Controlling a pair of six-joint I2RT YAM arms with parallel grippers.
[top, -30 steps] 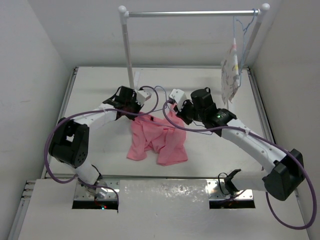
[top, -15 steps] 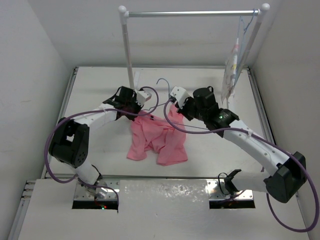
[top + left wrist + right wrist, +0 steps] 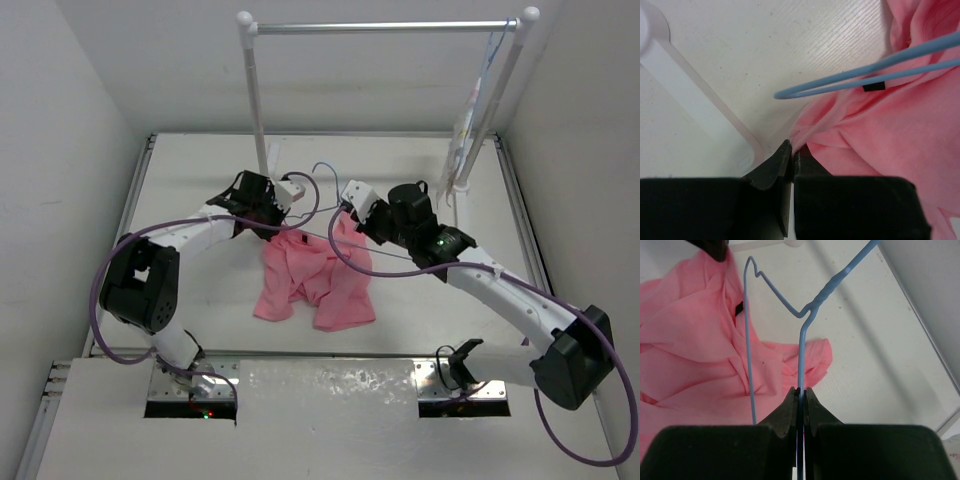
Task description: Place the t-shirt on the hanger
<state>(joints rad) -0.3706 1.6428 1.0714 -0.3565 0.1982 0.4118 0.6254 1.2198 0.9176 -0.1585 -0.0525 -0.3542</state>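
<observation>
Between the right fingers [image 3: 788,407], the hanger [image 3: 801,351]

— Scanning for lettering now. Nothing legible anywhere.
— Checked the small black tag [image 3: 873,87] on the t-shirt [image 3: 880,145]?
— Checked. Plain black from the left wrist view, no letters or numbers to make out. Just a dark sliver from the right wrist view.
— And the printed cloth [image 3: 464,135] hanging over the far right corner of the bench [image 3: 220,300]?
— Too small and blurred from above. Only pale smudges of print, no words or logo to pick out.
</observation>
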